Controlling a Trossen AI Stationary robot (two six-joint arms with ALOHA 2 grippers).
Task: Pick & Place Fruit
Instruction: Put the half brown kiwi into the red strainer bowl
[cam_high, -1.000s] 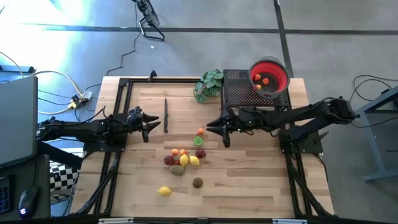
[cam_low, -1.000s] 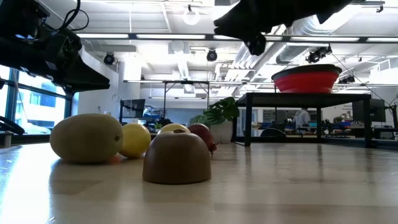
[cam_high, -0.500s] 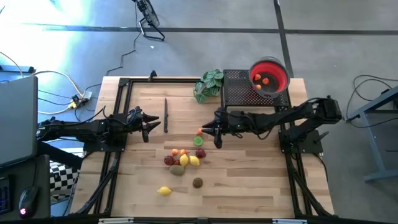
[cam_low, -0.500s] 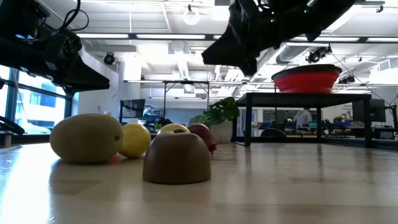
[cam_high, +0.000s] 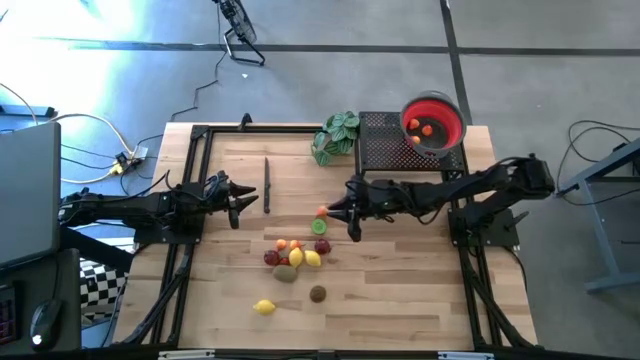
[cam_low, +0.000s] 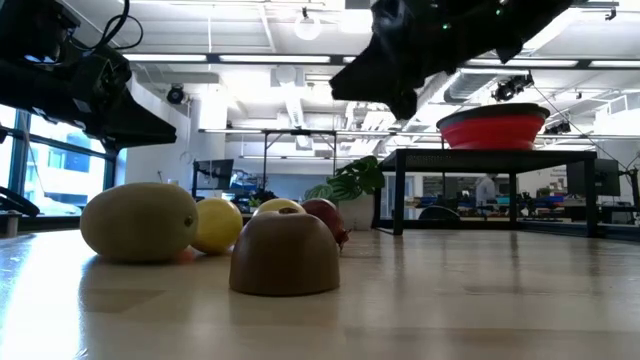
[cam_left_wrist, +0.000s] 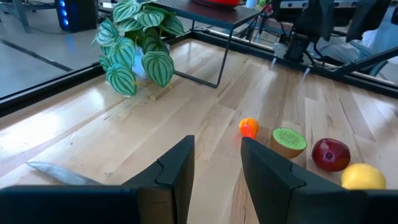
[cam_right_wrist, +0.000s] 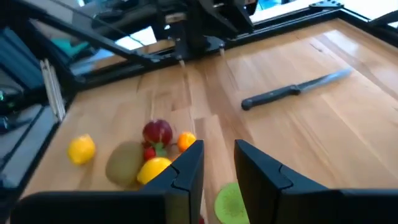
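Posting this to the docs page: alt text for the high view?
Overhead, the right end effector hangs empty beside a small orange fruit and a kiwi half on a wooden table; the left end effector waits near a knife.

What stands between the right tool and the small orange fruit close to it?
Nothing visible. The right tool hangs with empty jaws beside the small orange fruit; the green kiwi half lies next to the fruit, not between them.

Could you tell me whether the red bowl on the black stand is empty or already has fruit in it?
Not empty: the high view shows small orange pieces inside the red bowl.
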